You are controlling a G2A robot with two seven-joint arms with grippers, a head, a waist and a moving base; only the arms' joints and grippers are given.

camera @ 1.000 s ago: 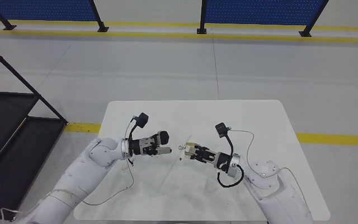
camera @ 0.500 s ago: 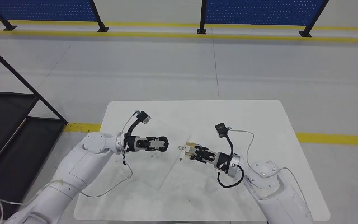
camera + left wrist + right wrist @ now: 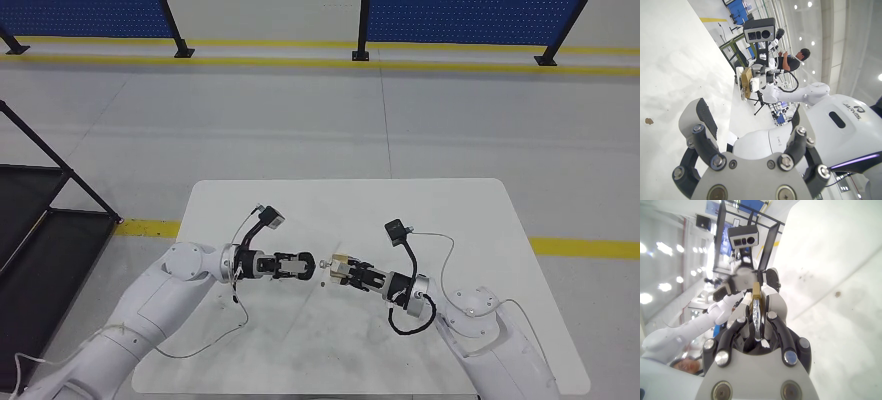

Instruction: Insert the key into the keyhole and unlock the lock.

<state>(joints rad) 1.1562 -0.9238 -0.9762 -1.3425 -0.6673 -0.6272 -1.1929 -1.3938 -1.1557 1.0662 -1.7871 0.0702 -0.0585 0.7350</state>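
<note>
Above the white surface (image 3: 450,210), one brass-coloured metal padlock (image 3: 746,83) sat pinched in the right pincer (image 3: 343,271); the left pincer (image 3: 750,112) gaped spread nearby.

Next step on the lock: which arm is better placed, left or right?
Left. The right pincer is clamped on the blocky brass padlock, acting as its holder. The left pincer is open, empty and faces the padlock's free end, close by.

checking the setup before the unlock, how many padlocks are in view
1. The brass padlock is clamped in the right gripper over the table, facing the open left gripper.
</note>
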